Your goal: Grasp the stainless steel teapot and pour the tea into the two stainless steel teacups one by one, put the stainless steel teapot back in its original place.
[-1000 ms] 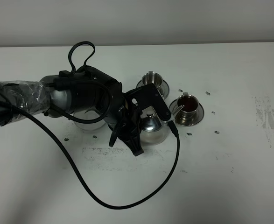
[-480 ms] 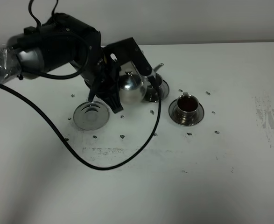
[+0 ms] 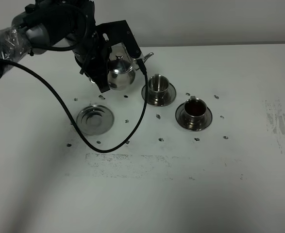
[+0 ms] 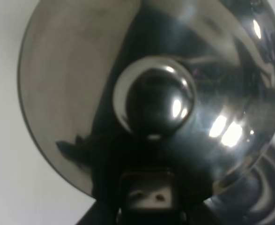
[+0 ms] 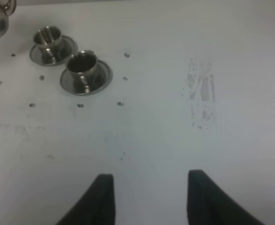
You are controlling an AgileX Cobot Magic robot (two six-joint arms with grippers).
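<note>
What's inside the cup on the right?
Dark reddish tea is in that cup. The tea covers its bottom, so that is hidden.

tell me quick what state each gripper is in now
left gripper: closed on the stainless steel teapot
right gripper: open, holding nothing

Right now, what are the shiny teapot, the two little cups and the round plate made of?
The teapot looks like polished steel: in the left wrist view its lid reflects things like a curved mirror. The farther cup, the nearer cup and the empty saucer have the same silvery, glossy shine, so they are probably steel too, though another polished metal could look alike.
</note>
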